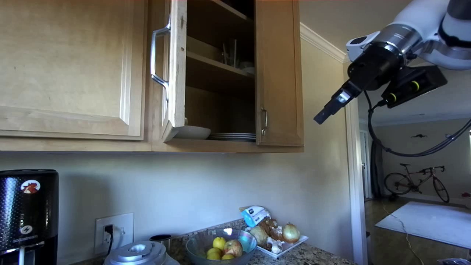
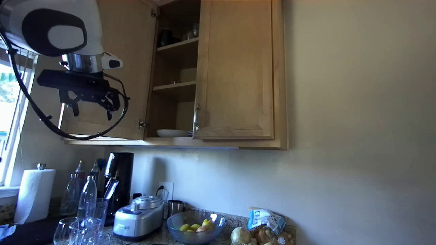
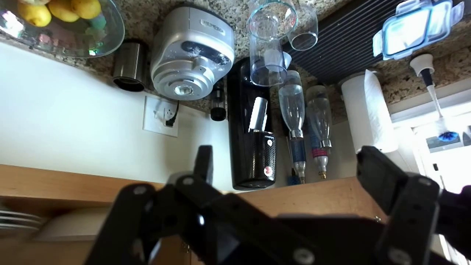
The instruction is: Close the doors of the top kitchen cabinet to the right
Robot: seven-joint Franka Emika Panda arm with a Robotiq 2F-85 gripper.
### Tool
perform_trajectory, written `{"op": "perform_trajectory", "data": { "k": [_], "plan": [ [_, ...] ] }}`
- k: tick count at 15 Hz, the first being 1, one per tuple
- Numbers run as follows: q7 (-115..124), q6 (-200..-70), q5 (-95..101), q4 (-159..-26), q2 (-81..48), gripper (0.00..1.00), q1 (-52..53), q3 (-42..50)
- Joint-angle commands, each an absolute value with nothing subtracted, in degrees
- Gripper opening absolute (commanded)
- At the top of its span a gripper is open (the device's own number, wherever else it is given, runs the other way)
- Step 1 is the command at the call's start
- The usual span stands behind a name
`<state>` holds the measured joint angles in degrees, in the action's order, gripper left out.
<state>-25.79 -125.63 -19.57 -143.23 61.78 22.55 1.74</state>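
1. Black two-finger gripper (image 2: 93, 115) is just hanging in the air, fingers (image 3: 381, 180) spread wide, nothing between them.
2. The light honey-wood wall cabinet (image 2: 280, 85) is beyond the gripper. Its tall, narrow honey-wood panel door (image 2: 236, 75) looks flat against the frame, so call that half done.
3. The matching honey-wood panel, the swung-out door (image 1: 179, 73), is the problem child. It juts well out from the cabinet, inner face turned to the gripper's side. An exterior view shows a clear gap between the two, so no contact.
4. Step in hand: probably lining up on that second panel, no push yet.
5. Next move: the vertical silver bar handle (image 1: 153, 55) is on the outer face, across the door from the gripper. So it likely has to loop around the free edge, then shove from the handle side toward the frame. Bringing the fingers together first would probably make a tidier pusher, imo.
6. Clear drinking glasses (image 2: 83, 231) sit lower than the gripper, so looping high likely beats dipping.
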Motion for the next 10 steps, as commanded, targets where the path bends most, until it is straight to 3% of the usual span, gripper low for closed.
{"op": "perform_trajectory", "data": {
  "k": [1, 10],
  "plan": [
    [-25.32, -125.68, -18.99, -143.12, 61.71, 1.0, 23.1, 2.02],
    [-28.33, -134.32, -20.47, -143.7, 60.76, 1.0, 27.46, 3.14]
  ]
}}
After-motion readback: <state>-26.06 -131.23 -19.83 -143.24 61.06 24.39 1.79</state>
